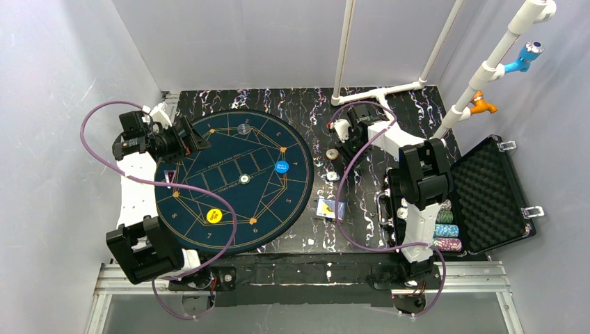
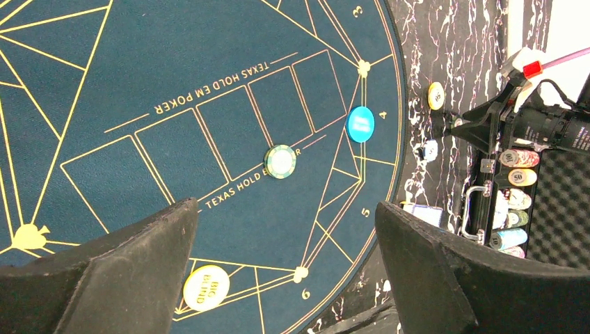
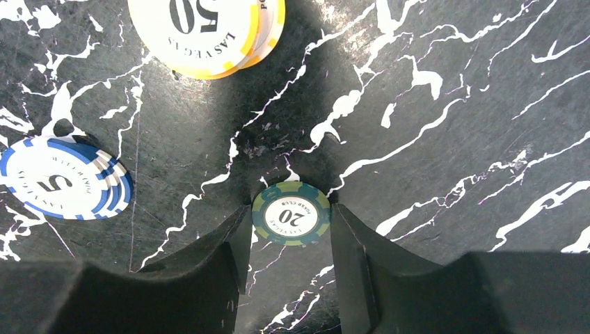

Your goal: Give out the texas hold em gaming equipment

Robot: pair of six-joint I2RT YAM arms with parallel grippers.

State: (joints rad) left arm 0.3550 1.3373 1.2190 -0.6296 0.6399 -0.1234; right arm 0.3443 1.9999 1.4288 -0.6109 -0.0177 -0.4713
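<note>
In the right wrist view my right gripper is shut on a green "20" poker chip that lies flat on the black marbled table, with both fingers touching its rim. A yellow "50" chip stack and a blue "10" chip stack lie beyond it. On the dark-blue mat lie a blue button disc, a green chip and a yellow "big blind" disc. My left gripper hangs open above the mat, holding nothing. Playing cards rest right of the mat.
The open black foam-lined case stands at the right, with rows of chips beside my right arm. White pipe posts rise at the back. A purple cable loops over the table near the cards.
</note>
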